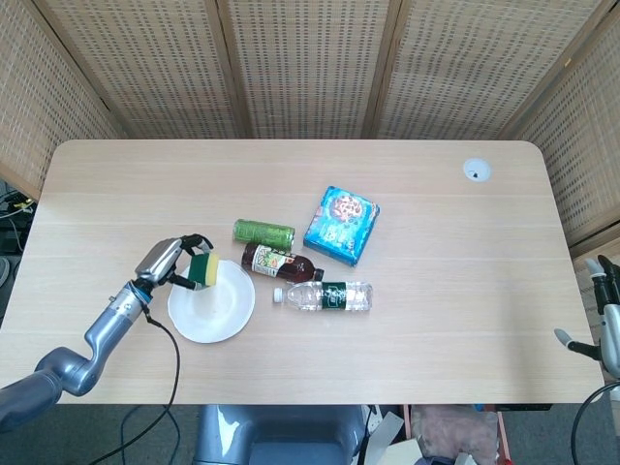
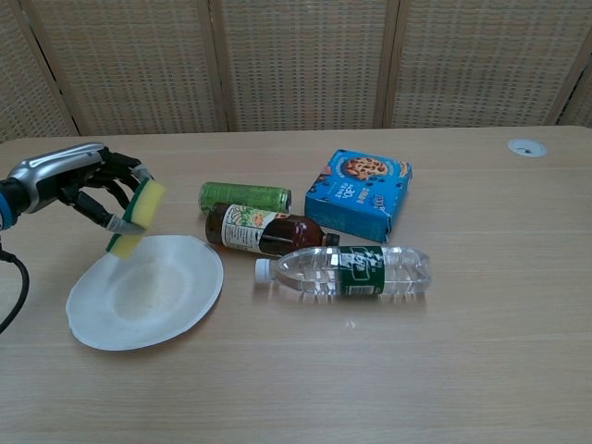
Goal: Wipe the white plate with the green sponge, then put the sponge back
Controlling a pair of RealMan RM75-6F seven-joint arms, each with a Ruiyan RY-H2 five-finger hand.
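Our left hand [image 2: 88, 185] clamped the sponge [image 2: 137, 217] just above the plate [image 2: 176, 301]; we judged it best lowered flat onto bare table [image 2: 370, 370].

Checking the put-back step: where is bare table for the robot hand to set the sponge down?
The left robot hand holds the green sponge above the white plate's far left edge. Bare wood lies left of and behind the plate, and across the whole near edge. Crowded: right of the plate, where green can, brown bottle, water bottle and cookie box cluster.
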